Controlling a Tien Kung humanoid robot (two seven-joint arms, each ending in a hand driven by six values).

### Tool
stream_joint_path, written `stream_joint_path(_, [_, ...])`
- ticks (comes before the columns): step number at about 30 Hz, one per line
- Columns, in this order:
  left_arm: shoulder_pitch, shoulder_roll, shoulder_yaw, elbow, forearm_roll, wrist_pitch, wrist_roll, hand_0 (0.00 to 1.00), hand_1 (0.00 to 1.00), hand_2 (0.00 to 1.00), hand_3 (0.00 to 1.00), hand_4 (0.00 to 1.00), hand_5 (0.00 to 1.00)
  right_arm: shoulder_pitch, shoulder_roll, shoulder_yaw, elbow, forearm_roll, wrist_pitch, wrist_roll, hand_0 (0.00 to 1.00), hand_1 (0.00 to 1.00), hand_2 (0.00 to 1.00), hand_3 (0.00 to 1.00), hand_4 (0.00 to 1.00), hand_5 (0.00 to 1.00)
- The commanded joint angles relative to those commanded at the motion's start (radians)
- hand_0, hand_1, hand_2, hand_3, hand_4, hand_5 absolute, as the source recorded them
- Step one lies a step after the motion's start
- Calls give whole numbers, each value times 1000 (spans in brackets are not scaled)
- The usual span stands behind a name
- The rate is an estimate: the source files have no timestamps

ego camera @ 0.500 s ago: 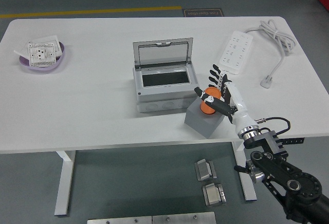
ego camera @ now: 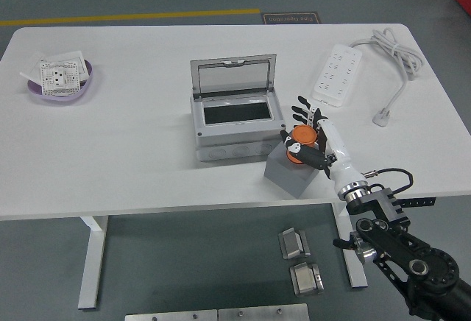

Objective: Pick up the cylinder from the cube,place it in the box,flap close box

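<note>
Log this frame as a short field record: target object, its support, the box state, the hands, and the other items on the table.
target: orange cylinder, on the grey cube
right hand: fingers open around the cylinder
left hand: not in view
box: lid up, interior open
table far left: purple bowl holding white parts
far right: white power strip with cable

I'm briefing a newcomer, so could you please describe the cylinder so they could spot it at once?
Start at the grey box with its raised lid, mid-table. Just to its right, near the front edge, sits a grey cube. The cylinder is on top of it, between the right hand's open fingers: the only orange thing on the table.
</note>
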Motion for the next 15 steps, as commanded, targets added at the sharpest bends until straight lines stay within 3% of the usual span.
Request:
stream_joint_path(14, [-1, -2, 1, 0, 1, 0, -1, 727, 726, 599, 793, 789, 360, 3, 2, -20, -8, 31, 18, -4, 799, 845, 862, 897, 541, 2])
stream_joint_path(15, [-1, -2, 0, 0, 1, 0, -1, 727, 726, 599, 793, 789, 359, 3, 2, -20, -9, 35, 21, -4, 788, 820, 809, 862, 539, 2])
